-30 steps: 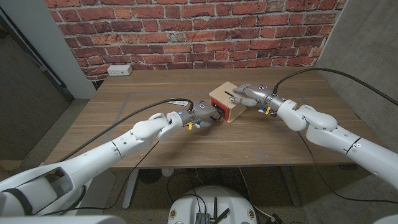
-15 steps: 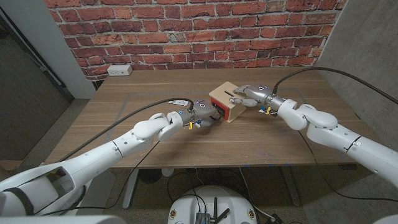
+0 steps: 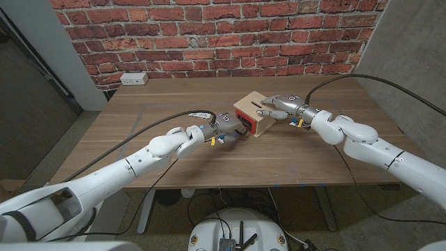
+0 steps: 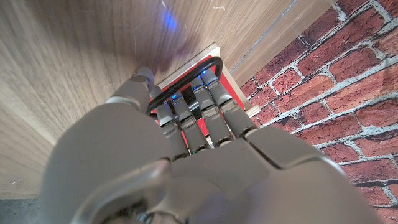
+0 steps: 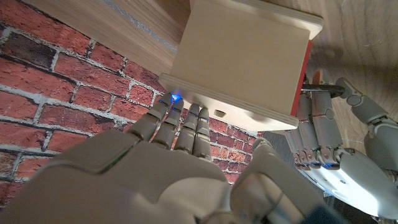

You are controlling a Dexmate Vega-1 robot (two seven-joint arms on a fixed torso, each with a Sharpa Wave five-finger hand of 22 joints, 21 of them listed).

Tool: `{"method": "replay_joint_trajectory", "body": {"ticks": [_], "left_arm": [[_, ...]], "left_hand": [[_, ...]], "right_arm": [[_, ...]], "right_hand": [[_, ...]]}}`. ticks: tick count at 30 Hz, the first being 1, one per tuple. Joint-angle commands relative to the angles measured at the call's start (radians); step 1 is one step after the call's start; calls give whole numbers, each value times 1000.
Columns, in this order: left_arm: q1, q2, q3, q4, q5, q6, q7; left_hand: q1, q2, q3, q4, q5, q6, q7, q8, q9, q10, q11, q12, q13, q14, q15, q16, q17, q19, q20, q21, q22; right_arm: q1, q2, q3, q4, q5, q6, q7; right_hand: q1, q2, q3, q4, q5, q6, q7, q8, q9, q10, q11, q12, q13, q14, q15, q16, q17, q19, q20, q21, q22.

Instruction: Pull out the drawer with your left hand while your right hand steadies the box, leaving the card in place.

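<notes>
**Op:** I count one box [image 3: 252,116] on the table [image 3: 139,111], light wood, standing right of centre. One drawer front [image 3: 246,124], red, on the side facing my left arm. One black loop handle [image 4: 186,84] on it.

**Sup:** Left hand status?

**Op:** Left hand [image 3: 224,128] is at the red front. Left wrist view shows its fingers [image 4: 198,102] hooked through the handle, tips curled round the bar — so it holds the handle. The thumb sits beside the handle, clear of the drawer front.

**Sup:** Drawer position?

**Op:** Head view: red front looks near flush w/ the box. I can't tell whether any gap has opened.

**Sup:** Right hand?

**Op:** Right hand [image 3: 281,107] is beside the box, fingertips at its upper edge. In the right wrist view the fingertips [image 5: 181,109] touch the box's far edge from the side away from the drawer. It presses the box; nothing is pinched inside it.

**Sup:** Card?

**Op:** One dark slot shows on the box top in the head view, by my right fingertips. Too small to tell if a card sits in it.

**Sup:** Other items, w/ qty?

**Op:** One white wall outlet [image 3: 134,79] at the table's far left edge, against one brick wall [image 3: 209,35]. Two arms — one cable run along each.
</notes>
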Motion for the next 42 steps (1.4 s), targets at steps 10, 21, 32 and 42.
{"method": "replay_joint_trajectory", "body": {"ticks": [10,21,32,42], "left_arm": [[14,7,-13,-20,-4,13,-7],[31,17,-21,-40,-9,21,-17],[46,22,-27,-51,-3,31,-12],[53,22,-29,-54,0,35,-8]], "left_hand": [[7,12,14,2,4,32,3,7,6,38,-1,7,5,31,-164,4,5,19,-141,10,6],[9,22,24,2,1,88,9,11,6,102,0,11,5,92,-165,8,6,57,-142,30,9],[12,25,30,1,-1,138,12,15,7,157,0,12,6,140,-166,10,8,79,-143,45,11],[18,31,35,0,-2,171,15,18,9,191,0,12,6,173,-168,14,9,97,-142,57,12]], "right_arm": [[8,6,-4,11,-6,11,3],[12,13,-6,26,-6,16,-10],[3,14,-4,24,-3,10,-26],[-3,11,-2,15,-3,1,-27]], "right_hand": [[-14,33,7,9,-3,8,1,-1,3,4,5,3,5,7,-36,4,0,4,-29,-1,3],[-16,32,10,10,-3,4,1,-5,3,2,5,0,5,2,-35,-1,-1,3,-29,-2,3],[-17,32,13,10,-3,4,1,-7,3,0,6,-3,5,3,-32,-3,-3,4,-30,-2,3],[-18,31,16,9,-2,4,1,-8,3,1,8,-4,5,3,-31,-6,-4,5,-31,-2,3]]}}
